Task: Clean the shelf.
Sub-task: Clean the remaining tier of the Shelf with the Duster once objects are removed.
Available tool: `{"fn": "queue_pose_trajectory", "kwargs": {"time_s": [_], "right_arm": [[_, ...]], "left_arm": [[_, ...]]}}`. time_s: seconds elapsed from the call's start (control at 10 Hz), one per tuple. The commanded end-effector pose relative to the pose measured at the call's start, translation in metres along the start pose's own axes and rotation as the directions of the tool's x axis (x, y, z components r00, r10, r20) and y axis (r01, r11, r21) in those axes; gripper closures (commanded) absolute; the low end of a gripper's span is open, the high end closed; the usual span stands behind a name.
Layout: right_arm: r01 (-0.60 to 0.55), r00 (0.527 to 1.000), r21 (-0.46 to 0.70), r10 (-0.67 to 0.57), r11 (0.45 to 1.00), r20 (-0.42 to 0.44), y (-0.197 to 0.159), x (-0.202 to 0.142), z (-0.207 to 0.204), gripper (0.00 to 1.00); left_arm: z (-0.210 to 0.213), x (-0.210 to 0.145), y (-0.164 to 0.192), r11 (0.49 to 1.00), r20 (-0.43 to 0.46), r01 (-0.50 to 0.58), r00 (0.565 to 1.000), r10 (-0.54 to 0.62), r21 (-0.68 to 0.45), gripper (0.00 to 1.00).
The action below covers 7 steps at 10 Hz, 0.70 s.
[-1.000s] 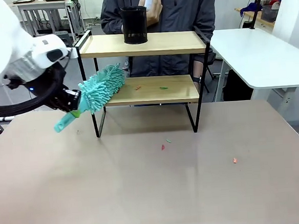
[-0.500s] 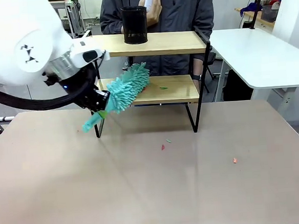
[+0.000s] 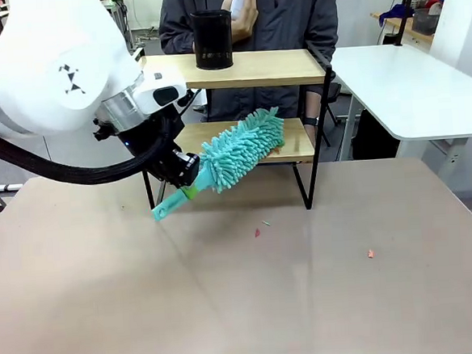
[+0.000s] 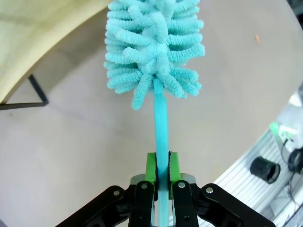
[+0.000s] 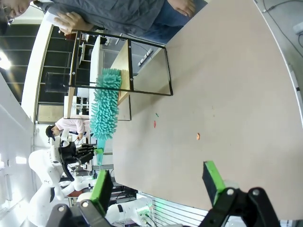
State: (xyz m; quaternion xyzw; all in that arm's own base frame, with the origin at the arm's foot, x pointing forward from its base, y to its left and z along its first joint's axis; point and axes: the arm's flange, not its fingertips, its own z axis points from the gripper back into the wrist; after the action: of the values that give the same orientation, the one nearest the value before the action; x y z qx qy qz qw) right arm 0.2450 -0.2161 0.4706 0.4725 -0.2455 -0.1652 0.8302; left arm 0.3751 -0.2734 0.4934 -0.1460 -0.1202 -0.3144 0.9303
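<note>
1. Front view: the shelf (image 3: 236,69) stands at the far side of the table (image 3: 229,307), with a person (image 3: 289,11) right behind it. The left gripper (image 3: 184,174) sits just in front of the shelf's left legs. It is clamped on the handle of a teal duster (image 3: 242,148). The fluffy head slants up to the right, its far end over the lower board. Whether it touches the wood cannot be told from here.
2. Front view, containers: a black mesh cup (image 3: 212,39) stands upright on the upper board, left of middle. Its inside is hidden at this angle.
3. Front view, table: a red scrap (image 3: 257,233) and a green scrap (image 3: 266,223) lie close together in front of the shelf. An orange scrap (image 3: 371,253) lies well apart to the right.
4. Left wrist view: this one gives the grip in close-up. The two green pads (image 4: 150,165) press on either side of the thin handle, jaws almost together. The duster head rises straight ahead. A corner of a shelf board shows at the upper left, with a black frame foot (image 4: 33,92) below it. The orange scrap shows at the upper right.
5. Right wrist view: the picture is rolled sideways. The right gripper (image 5: 157,182) hangs over the table with its fingers spread wide and nothing between them. Farther off, the shelf is seen from its end, and the duster head's far end reaches the lower board. All three scraps lie on the table between this gripper and the shelf.
</note>
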Motion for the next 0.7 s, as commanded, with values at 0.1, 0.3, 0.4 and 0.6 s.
{"fn": "queue_pose_trajectory", "kwargs": {"time_s": [0.1,0.3,0.4,0.6], "right_arm": [[-0.023,1.000,0.026,0.022,0.999,0.016,0.000,0.001,-0.002,0.00],[-0.023,1.000,0.026,0.022,0.999,0.016,0.000,0.001,-0.002,0.00],[-0.023,1.000,0.026,0.022,0.999,0.016,0.000,0.001,-0.002,0.00],[-0.023,1.000,0.026,0.022,0.999,0.016,0.000,0.001,-0.002,0.00]], "left_arm": [[0.040,-0.034,0.021,0.970,-0.059,0.206,0.975,-0.215,-0.126,0.88],[0.064,-0.068,0.031,0.882,-0.208,0.409,0.865,-0.457,-0.236,0.88],[0.078,-0.082,0.038,0.876,-0.187,0.417,0.866,-0.464,-0.244,0.88],[0.107,-0.108,0.050,0.868,-0.098,0.414,0.886,-0.453,-0.273,0.88]]}}
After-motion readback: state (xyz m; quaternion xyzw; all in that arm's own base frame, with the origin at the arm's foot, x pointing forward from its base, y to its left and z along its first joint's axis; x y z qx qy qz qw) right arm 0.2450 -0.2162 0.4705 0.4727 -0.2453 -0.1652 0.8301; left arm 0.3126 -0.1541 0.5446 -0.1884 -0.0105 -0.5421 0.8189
